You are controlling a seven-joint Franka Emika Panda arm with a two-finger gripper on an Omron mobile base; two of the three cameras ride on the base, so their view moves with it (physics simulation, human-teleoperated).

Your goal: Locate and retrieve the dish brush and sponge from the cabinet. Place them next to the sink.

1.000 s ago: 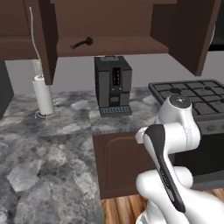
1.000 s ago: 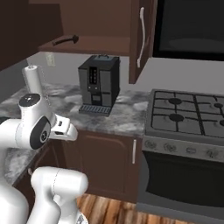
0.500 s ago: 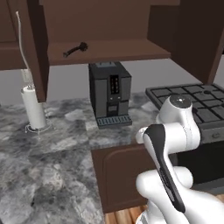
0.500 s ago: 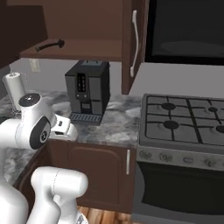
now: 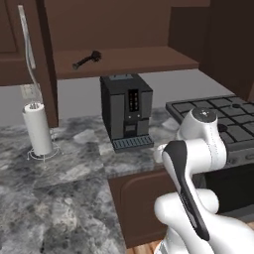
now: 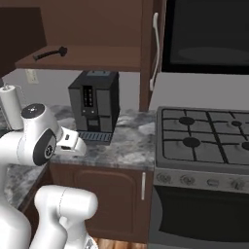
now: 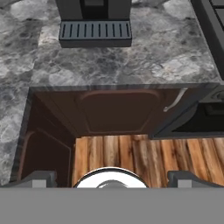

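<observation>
You've got the dish brush [image 5: 87, 59] lying on the open cabinet [image 5: 124, 57] shelf, upper left of the left base view, above the coffee machine [image 5: 126, 111]. Your fingers [image 7: 39, 178] are spread wide with nothing in them, pointing down past the bench [image 7: 131, 61] edge.

The black dish brush [image 5: 87, 59] lies flat on the open brown cabinet [image 5: 129, 57] shelf, near its left end.

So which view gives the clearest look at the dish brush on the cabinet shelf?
The left base view: the dish brush lies on the open cabinet shelf above the coffee machine, handle and head both distinguishable. The right base view also shows it, smaller and near the shelf's left end. The hand view looks down at the counter and floor instead.
</observation>
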